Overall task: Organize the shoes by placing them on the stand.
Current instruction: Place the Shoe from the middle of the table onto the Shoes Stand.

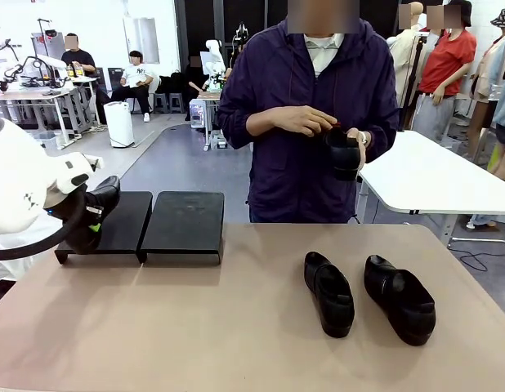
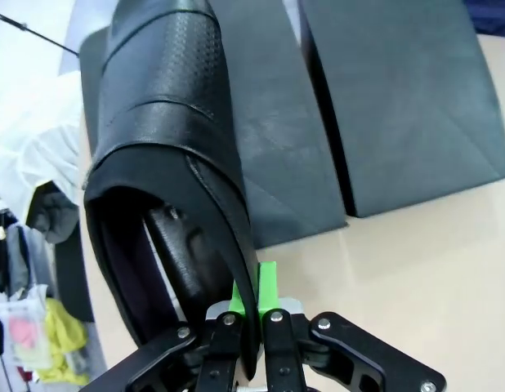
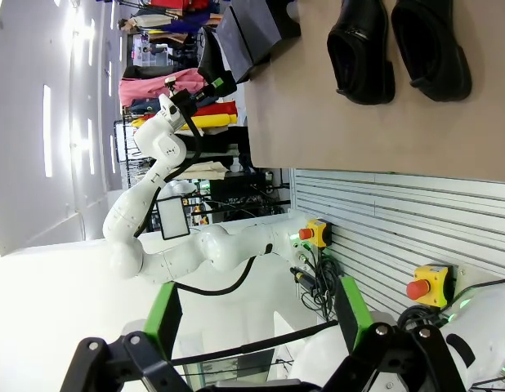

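1. The left gripper (image 2: 251,296) pinches the heel rim of a shoe (image 2: 167,106), whose toe is over the stand's left panel; contact is unclear.
2. The stand (image 1: 183,224) sits far left on the table (image 1: 154,327).
3. A person's hand (image 1: 301,121) holds a second shoe (image 1: 344,155).
4. A third shoe (image 1: 328,292) and a fourth shoe (image 1: 399,298) lie side by side on the table, at the right.
5. The right gripper (image 3: 256,327) gapes wide, empty.

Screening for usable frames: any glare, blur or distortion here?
Front view: sharp, evenly lit, faint sheen on the rightmost shoe. Left wrist view: held shoe looms large, white blow-out at left. Right wrist view: rolled sideways, left side washed out white.
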### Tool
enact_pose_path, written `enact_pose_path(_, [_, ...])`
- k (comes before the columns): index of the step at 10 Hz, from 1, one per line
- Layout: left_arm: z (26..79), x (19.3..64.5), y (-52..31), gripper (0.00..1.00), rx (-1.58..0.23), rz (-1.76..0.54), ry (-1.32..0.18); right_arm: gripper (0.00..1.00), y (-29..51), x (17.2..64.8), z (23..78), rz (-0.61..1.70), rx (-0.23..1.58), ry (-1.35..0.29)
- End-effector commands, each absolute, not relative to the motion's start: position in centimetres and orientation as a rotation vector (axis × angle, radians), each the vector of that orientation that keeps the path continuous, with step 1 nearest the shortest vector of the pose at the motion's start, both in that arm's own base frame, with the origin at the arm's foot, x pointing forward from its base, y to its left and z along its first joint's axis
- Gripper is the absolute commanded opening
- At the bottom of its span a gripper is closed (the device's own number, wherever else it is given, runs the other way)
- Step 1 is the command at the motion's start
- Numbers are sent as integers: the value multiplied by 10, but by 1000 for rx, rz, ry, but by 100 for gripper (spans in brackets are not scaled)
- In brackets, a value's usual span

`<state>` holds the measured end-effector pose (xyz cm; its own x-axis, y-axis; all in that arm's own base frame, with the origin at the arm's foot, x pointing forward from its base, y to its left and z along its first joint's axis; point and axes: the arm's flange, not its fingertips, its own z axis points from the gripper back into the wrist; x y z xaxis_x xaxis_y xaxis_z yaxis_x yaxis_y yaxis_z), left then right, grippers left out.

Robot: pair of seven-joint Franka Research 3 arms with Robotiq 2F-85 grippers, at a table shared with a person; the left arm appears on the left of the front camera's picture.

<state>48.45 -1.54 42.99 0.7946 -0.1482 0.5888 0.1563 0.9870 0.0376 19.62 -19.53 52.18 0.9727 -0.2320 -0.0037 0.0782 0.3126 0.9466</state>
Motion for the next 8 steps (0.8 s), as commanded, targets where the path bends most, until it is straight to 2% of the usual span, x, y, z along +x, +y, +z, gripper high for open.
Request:
enact_pose_path(1, [426, 492, 2, 0, 13, -179, -708, 100, -197, 194, 524, -180, 1240, -155])
enact_pose_path(8, [414, 518, 16, 0, 112, -199, -827, 100, -197, 194, 524, -180, 1240, -155])
